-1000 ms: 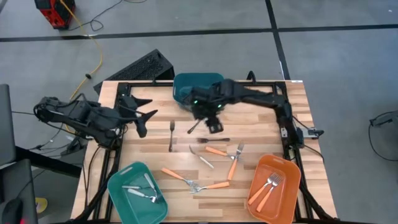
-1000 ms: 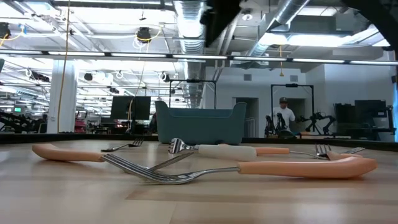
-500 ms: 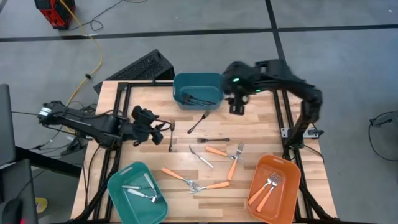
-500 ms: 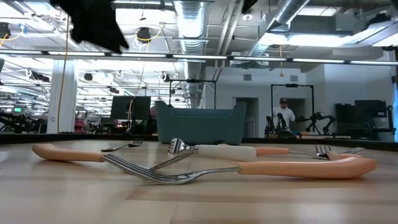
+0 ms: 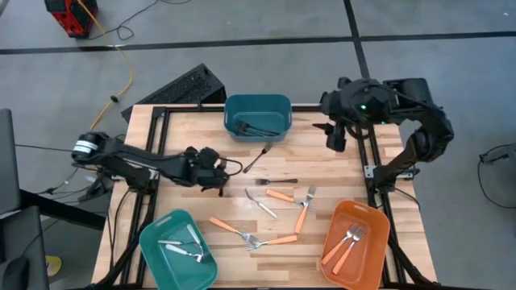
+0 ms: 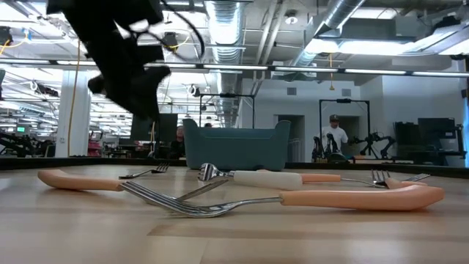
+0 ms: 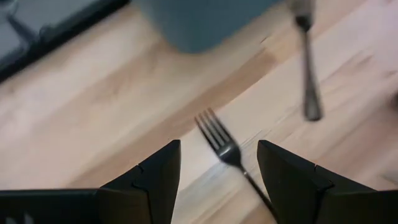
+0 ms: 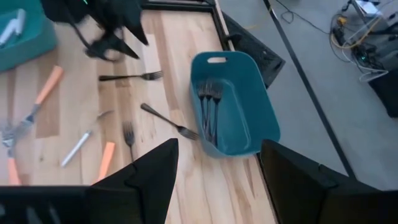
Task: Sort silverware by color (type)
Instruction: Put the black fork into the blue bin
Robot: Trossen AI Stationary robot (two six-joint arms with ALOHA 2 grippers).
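Note:
My left gripper is open and hovers low over a dark fork that lies flat on the wood, one finger on each side of it, not touching. A second dark fork lies near the dark teal bin, which holds more dark forks. A third dark fork lies mid-table. Orange-handled forks and a white-handled one are scattered toward the near side. My right gripper is open and holds nothing, raised over the table's far right part.
A light teal bin with white utensils stands at the near left corner. An orange bin with orange-handled forks stands at the near right corner. A keyboard lies beyond the far edge. A person stands far off in the room.
My right gripper has drawn back from beside the dark teal bin toward the table's right edge, uncovering the bin. My left gripper has reached toward the right and come down over the dark fork on the left part of the table.

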